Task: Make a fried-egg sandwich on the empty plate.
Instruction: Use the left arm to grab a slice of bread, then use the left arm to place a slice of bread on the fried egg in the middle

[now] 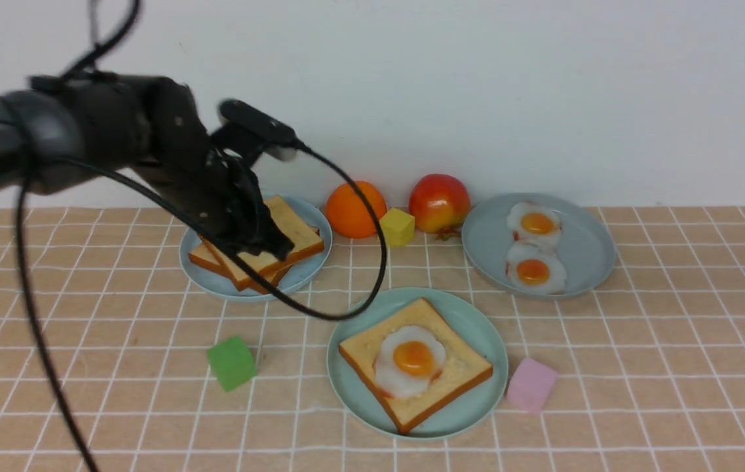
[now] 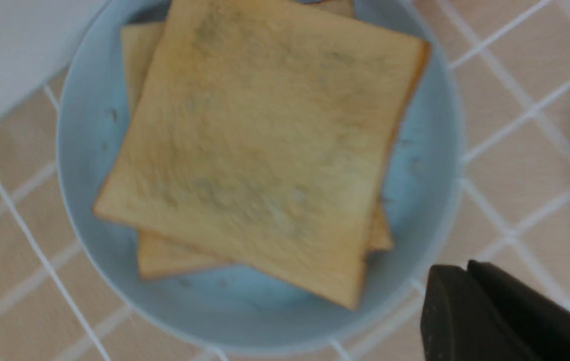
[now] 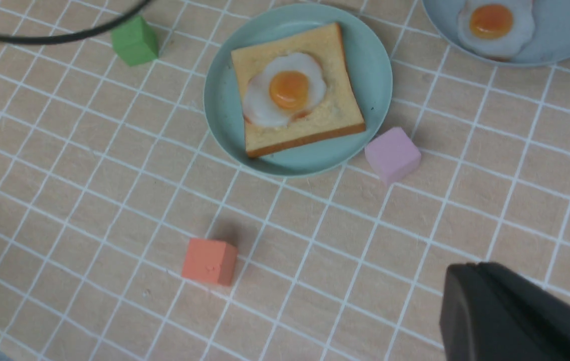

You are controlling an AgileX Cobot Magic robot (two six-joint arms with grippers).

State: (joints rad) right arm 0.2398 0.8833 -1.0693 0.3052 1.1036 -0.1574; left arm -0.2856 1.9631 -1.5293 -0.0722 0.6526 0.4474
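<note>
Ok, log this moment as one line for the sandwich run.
stage: egg on toast, mint-green plate, top slice missing | left gripper: opening, empty, over toast stack on light-blue plate | right gripper: shut, empty

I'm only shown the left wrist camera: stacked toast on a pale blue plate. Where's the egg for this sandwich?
Observer: One egg already lies on a toast slice on the mint-green plate, nearer the robot.
Operator: Is that sandwich closed yet?
Observer: No. Nothing covers that egg, and its orange yolk shows.
Operator: Any more eggs around?
Observer: Two spare eggs lie one behind the other on a grey-blue plate at the back right.
</note>
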